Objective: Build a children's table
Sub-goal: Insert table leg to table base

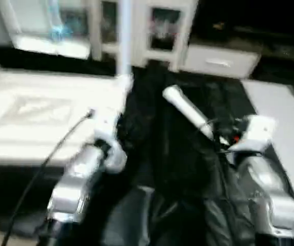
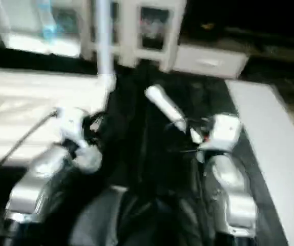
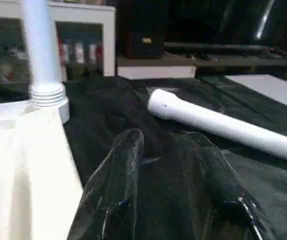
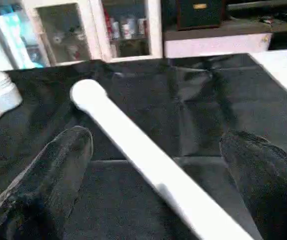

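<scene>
The white tabletop [image 1: 29, 118] lies underside up at the left on the black cloth. One white leg [image 1: 124, 46] stands upright in its far right corner socket [image 3: 48, 97]. A second white leg [image 1: 188, 113] lies loose on the cloth to the right of it. My left gripper [image 3: 163, 165] hovers open beside the tabletop's edge [image 3: 28, 170], holding nothing. My right gripper [image 4: 156, 137] is open wide, and the loose leg [image 4: 133, 150] runs between its two fingers [image 4: 58, 165] without either one touching it.
Black cloth [image 1: 157, 154] covers the work table. A flat white panel [image 1: 285, 128] lies along the right side. White glass-door cabinets [image 1: 162, 31] and a low white drawer unit [image 1: 218, 61] stand behind. A black cable [image 1: 60, 148] hangs along my left forearm.
</scene>
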Tool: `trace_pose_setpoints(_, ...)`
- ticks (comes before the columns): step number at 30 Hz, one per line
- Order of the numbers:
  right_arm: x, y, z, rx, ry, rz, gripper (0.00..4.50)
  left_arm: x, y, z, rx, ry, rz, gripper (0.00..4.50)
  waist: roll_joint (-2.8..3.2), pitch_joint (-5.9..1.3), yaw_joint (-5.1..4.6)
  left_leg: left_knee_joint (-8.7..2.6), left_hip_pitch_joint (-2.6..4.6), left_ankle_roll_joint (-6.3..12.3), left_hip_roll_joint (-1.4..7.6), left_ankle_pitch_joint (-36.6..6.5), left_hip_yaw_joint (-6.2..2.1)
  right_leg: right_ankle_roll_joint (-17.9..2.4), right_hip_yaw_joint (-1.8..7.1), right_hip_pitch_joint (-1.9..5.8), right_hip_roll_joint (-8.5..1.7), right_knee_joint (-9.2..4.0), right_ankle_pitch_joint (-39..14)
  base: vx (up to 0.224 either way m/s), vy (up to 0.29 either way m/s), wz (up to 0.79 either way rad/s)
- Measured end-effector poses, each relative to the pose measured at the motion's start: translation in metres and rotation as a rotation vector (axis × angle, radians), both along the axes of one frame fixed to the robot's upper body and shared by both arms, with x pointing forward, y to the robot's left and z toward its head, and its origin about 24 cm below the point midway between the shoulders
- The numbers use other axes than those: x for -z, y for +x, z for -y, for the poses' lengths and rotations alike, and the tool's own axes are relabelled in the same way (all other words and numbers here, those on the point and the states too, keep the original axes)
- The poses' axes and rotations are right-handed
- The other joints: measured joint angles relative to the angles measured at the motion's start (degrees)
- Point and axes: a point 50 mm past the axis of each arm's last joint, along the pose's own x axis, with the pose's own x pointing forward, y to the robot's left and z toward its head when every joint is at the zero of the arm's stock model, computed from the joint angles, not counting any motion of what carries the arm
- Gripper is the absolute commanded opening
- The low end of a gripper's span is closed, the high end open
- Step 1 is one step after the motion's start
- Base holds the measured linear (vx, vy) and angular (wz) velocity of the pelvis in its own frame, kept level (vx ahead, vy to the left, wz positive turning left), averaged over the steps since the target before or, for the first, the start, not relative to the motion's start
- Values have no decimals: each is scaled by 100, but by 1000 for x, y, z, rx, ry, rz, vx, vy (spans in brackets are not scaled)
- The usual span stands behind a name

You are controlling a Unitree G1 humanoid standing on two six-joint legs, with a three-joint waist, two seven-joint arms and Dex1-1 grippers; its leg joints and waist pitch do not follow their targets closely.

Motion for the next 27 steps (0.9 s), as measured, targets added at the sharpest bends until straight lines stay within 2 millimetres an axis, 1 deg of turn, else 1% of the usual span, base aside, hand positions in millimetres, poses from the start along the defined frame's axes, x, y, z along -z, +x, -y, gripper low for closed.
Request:
trace_pose_setpoints(1,-1,0,0,-2,0,2,444,-1,0,0,-3,-4,4,146,-51,-20,-24,-61,44,24,25,15,142,-47,-91,-35,-227,-215,48,67,66,-43)
trace_pose_setpoints(2,-2,0,0,-8,-4,2,444,-1,1,0,-10,-7,5,146,-163,-49,-78,-87,49,24,-1,8,260,-67,-76,-33,-449,-596,215,65,-8,-48)
trace_pose_setpoints(3,-2,0,2,-9,-14,-1,444,-3,2,2,-11,-14,10,146,-230,-69,-135,-39,-21,39,-34,-5,241,149,-53,-44,-549,-696,409,92,-81,-44)
trace_pose_setpoints(4,-1,-1,6,-10,-32,-12,444,-3,2,4,-13,-21,6,146,-250,-67,-186,-41,-95,47,-26,0,180,120,-58,-66,-518,-688,396,53,-96,-20)
trace_pose_setpoints(5,-1,0,12,-20,-67,-23,444,-1,1,12,-1,-35,-1,146,-272,-66,-231,-79,-115,23,-8,22,133,89,-61,-83,-483,-683,408,47,-124,5)
trace_pose_setpoints(6,-3,0,15,-24,-84,-21,444,0,1,15,3,-35,-5,146,-277,-68,-273,-90,-132,-1,11,37,99,72,-61,-85,-442,-701,418,21,-51,1)
trace_pose_setpoints(8,-10,5,13,-71,-100,-3,444,0,2,9,-34,-21,-3,146,-289,-66,-338,-120,-150,-80,70,82,75,19,-96,-85,-385,-770,458,0,-76,2)
trace_pose_setpoints(9,-16,11,10,-139,-126,10,444,0,3,2,-77,-7,-1,146,-307,-57,-359,-132,-149,-109,99,100,72,-12,-107,-83,-363,-794,484,-20,-66,1)
trace_pose_setpoints(10,-21,15,9,-177,-146,20,444,0,3,-2,-106,-7,0,146,-316,-52,-352,-133,-149,-107,120,102,64,-31,-112,-73,-342,-813,510,-61,-53,-2)
trace_pose_setpoints(11,-27,21,11,-217,-170,31,444,0,4,-9,-152,-18,-6,146,-331,-43,-344,-134,-143,-85,159,123,74,-107,-131,-51,-323,-852,503,-84,-38,0)
trace_pose_setpoints(12,-31,25,13,-234,-186,36,444,0,4,-13,-177,-22,-8,146,-342,-37,-344,-135,-129,-95,183,145,87,-128,-149,-44,-320,-856,516,-84,-38,0)
trace_pose_setpoints(13,-33,27,15,-250,-198,39,444,0,4,-15,-190,-23,-9,146,-346,-31,-343,-135,-102,-123,228,168,107,-156,-182,-16,-313,-872,531,-58,-41,8)
trace_pose_setpoints(14,-33,30,16,-275,-207,29,444,0,5,-19,-206,-29,-9,146,-324,-13,-356,-137,-80,-166,307,188,120,-209,-246,38,-291,-906,550,-48,-66,16)
trace_pose_setpoints(15,-30,32,18,-298,-216,13,444,-2,5,-23,-224,-54,-10,146,-291,9,-367,-137,-55,-192,394,211,122,-298,-283,84,-236,-942,560,-48,-66,16)
trace_pose_setpoints(16,-26,33,20,-314,-229,-9,444,-4,5,-25,-240,-77,-7,146,-275,19,-376,-137,-50,-209,473,240,136,-413,-358,110,-218,-939,538,-67,-91,20)
trace_pose_setpoints(17,-22,35,24,-318,-244,-30,444,-6,5,-27,-245,-90,-3,146,-277,25,-380,-138,-46,-248,577,281,212,-417,-437,114,-222,-897,540,-54,-121,20)
trace_pose_setpoints(18,-20,37,27,-322,-253,-43,444,-6,5,-27,-245,-89,-8,146,-314,20,-380,-138,-40,-263,635,313,271,-410,-452,107,-222,-835,518,-54,-121,20)
trace_pose_setpoints(19,-20,39,30,-320,-264,-45,444,-5,5,-26,-243,-86,-14,146,-346,25,-361,-153,-34,-260,638,309,349,-389,-446,78,-222,-816,514,-40,-119,14)
trace_pose_setpoints(20,-20,44,36,-321,-284,-56,444,-5,5,-24,-229,-75,-18,146,-358,43,-292,-180,-73,-236,593,299,358,-342,-431,19,-224,-792,504,-53,-106,1)
trace_pose_setpoints(21,-18,46,44,-311,-298,-76,444,-5,6,-20,-214,-72,-22,146,-372,53,-233,-233,-106,-208,552,317,338,-334,-403,-23,-225,-778,507,-53,-106,1)
trace_pose_setpoints(22,-16,49,51,-305,-315,-93,444,-5,5,-15,-190,-67,-26,146,-373,52,-188,-265,-119,-211,539,322,321,-330,-400,-60,-224,-769,510,-60,-105,-8)
trace_pose_setpoints(23,-14,52,58,-298,-331,-111,444,-5,5,-11,-166,-61,-28,146,-367,51,-163,-300,-133,-254,543,356,310,-325,-416,-90,-218,-765,514,-42,-73,-9)
trace_pose_setpoints(25,-12,57,65,-292,-356,-127,444,-6,6,-9,-143,-46,-28,146,-366,50,-157,-343,-150,-352,548,433,294,-333,-431,-117,-209,-767,541,-21,-37,-4)
trace_pose_setpoints(27,-8,61,70,-304,-380,-149,444,-6,6,-11,-143,-31,-31,146,-357,51,-158,-343,-163,-363,553,513,286,-349,-435,-125,-207,-767,563,0,0,0)
